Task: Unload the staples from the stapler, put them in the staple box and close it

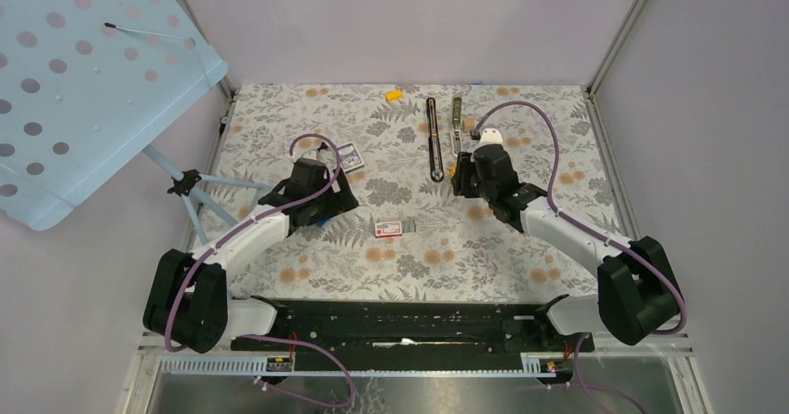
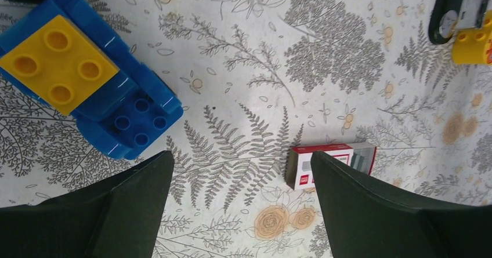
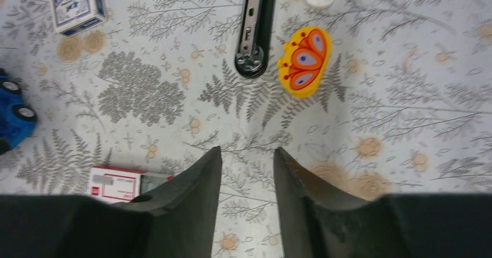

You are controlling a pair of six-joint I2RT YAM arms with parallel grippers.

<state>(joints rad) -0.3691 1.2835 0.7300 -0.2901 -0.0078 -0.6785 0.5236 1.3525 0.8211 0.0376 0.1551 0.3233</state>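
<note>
Hovering low: left claw (image 2: 241, 156) wide open, empty; right claw (image 3: 246, 153) partly open, nothing between. Red-and-white cardboard staple box (image 1: 394, 228) mid-surface (image 1: 465, 265), floral print. Farther back, stapler (image 1: 434, 140): long slim glossy black bar, silvery-tan metal rail (image 1: 458, 121) parallel beside it, rounded end near yellow butterfly toy (image 3: 304, 61).

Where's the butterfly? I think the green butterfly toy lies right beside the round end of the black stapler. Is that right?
Not quite. The butterfly toy is yellow and orange, not green. The right wrist view shows it lying right beside the round end of the black stapler, just as you said.
</note>
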